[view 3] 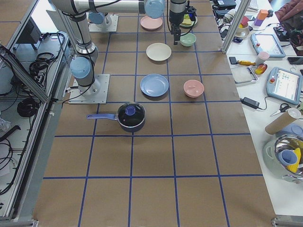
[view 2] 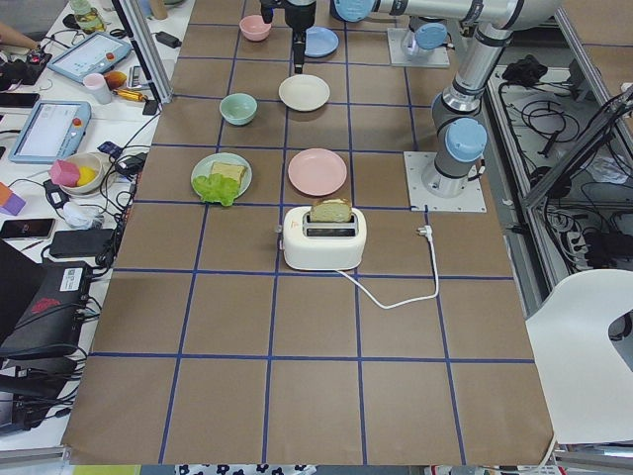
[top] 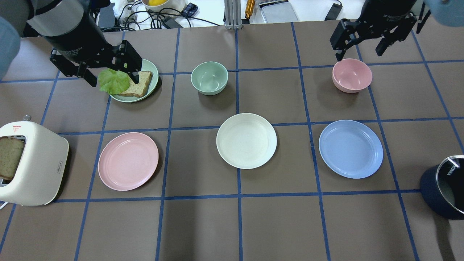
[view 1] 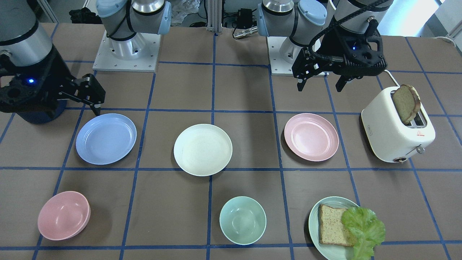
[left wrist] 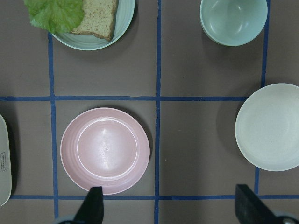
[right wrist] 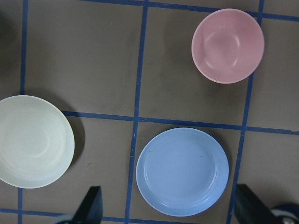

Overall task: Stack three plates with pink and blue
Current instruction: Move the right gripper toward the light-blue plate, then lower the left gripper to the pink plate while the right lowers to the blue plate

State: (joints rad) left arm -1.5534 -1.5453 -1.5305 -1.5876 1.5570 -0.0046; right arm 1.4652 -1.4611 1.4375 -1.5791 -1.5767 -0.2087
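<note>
Three plates lie apart in a row on the brown table: the pink plate (top: 128,161) on the left, the cream-white plate (top: 246,140) in the middle, the light blue plate (top: 350,148) on the right. My left gripper (top: 114,74) hangs open and empty high above the table; in its wrist view the pink plate (left wrist: 105,150) is just ahead of the left fingertip (left wrist: 93,207). My right gripper (top: 360,52) is open and empty, also high; its wrist view shows the blue plate (right wrist: 182,171) between the fingers and the cream plate (right wrist: 32,141) at left.
A white toaster (top: 29,166) with a bread slice stands at the left edge. A pale green plate (top: 154,72) holds bread and lettuce. A mint bowl (top: 209,77) and a pink bowl (top: 352,75) sit in the far row. A dark pot (top: 447,186) is at right.
</note>
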